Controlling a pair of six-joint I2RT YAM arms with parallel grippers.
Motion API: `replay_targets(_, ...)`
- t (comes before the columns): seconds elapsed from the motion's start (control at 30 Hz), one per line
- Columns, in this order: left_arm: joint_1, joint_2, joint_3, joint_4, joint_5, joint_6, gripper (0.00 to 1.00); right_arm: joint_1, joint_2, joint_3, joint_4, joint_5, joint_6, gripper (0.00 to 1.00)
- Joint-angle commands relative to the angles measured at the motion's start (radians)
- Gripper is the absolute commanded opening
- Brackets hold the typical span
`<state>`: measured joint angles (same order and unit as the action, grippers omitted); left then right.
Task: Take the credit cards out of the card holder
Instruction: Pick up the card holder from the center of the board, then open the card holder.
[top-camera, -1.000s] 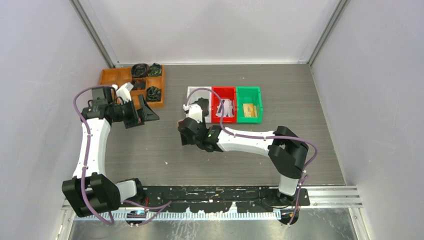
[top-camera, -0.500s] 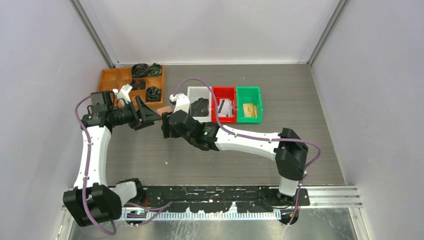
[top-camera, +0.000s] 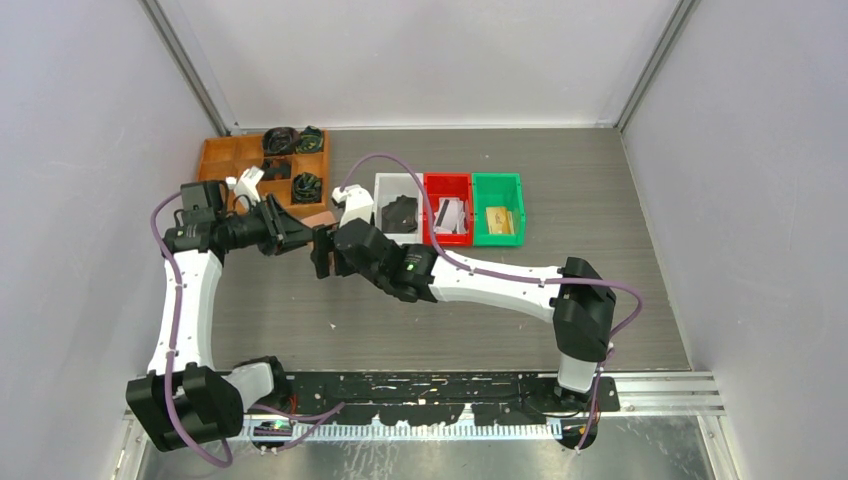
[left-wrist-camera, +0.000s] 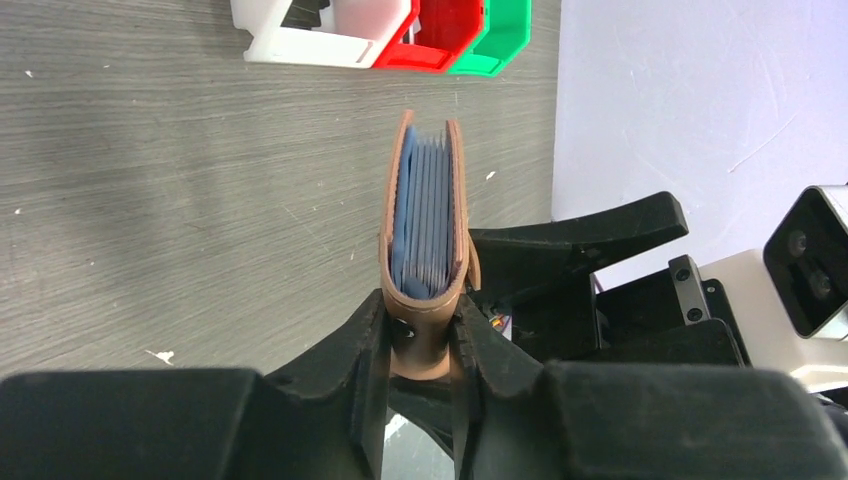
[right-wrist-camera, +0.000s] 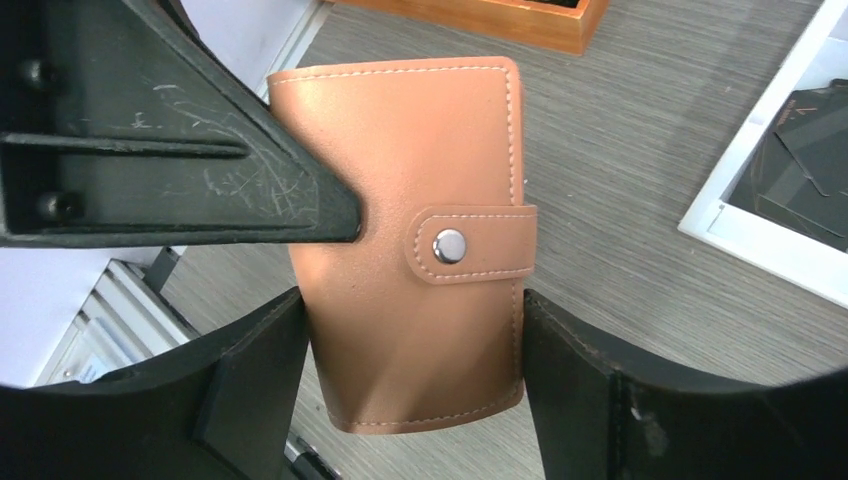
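2 | left jaws clamp card holder (right-wrist-camera: 400, 330) | right jaws wide, straddling it

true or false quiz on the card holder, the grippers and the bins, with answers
1. The left gripper is clamped on the tan card holder. True.
2. The holder's snap strap is undone. False: it is snapped shut.
3. The right gripper has a finger on either side of the holder. True.
4. The green one is the middle bin. False: the red bin sits between the white bin and the green bin.
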<state>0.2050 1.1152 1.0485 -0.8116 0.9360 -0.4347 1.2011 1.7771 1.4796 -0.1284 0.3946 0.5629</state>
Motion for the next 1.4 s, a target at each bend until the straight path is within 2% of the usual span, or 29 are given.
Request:
replay_targets(0.0,-0.001,-0.009,0.051,0.032,0.043,0.019,0.18,0.007,-0.072,0.04,0.1,-0.102,0.001,0.82)
replay_targets(0.07,-0.001,-0.01,0.062,0.019,0.052,0.053,0.12,-0.02,-0.098,0.021,0.107,-0.25,0.025,0.9)
replay_targets(0.13,-0.001,-0.012,0.074,0.0,0.104,0.099,0.1,-0.081,-0.125,-0.015,0.139,-0.49,0.088,0.95)
replay_targets(0.2,-0.001,-0.019,0.082,-0.019,0.135,0.147,0.09,-0.134,-0.156,-0.038,0.139,-0.598,0.122,0.97)
replay_targets(0.47,-0.008,-0.102,0.098,-0.098,0.295,0.322,0.07,-0.3,-0.266,-0.068,0.027,-0.838,0.107,1.0)
replay_targets(0.67,-0.021,-0.145,0.12,-0.232,0.377,0.46,0.07,-0.344,-0.226,0.012,-0.043,-0.984,0.069,0.99)
replay_targets(0.8,-0.027,-0.145,0.128,-0.237,0.399,0.458,0.08,-0.345,-0.181,0.062,-0.068,-1.055,0.067,0.99)
replay_targets(0.93,-0.046,-0.165,0.117,-0.202,0.394,0.426,0.09,-0.342,-0.18,0.059,-0.021,-1.102,0.098,0.97)
replay_targets(1.03,-0.056,-0.19,0.099,-0.144,0.393,0.362,0.08,-0.343,-0.187,0.043,0.032,-1.131,0.132,0.85)
replay_targets(1.13,-0.06,-0.205,0.088,-0.093,0.402,0.31,0.08,-0.343,-0.195,0.026,0.076,-1.146,0.162,0.64)
replay_targets(1.17,-0.063,-0.206,0.087,-0.092,0.405,0.309,0.09,-0.344,-0.199,0.021,0.088,-1.147,0.17,0.53)
replay_targets(1.27,-0.068,-0.206,0.08,-0.095,0.412,0.313,0.13,-0.344,-0.209,0.006,0.122,-1.147,0.194,0.37)
replay_targets(1.3,-0.072,-0.207,0.076,-0.097,0.411,0.314,0.21,-0.343,-0.212,0.005,0.123,-1.145,0.2,0.33)
replay_targets(1.37,-0.075,-0.208,0.064,-0.098,0.41,0.314,0.62,-0.344,-0.216,0.0,0.169,-1.138,0.215,0.24)
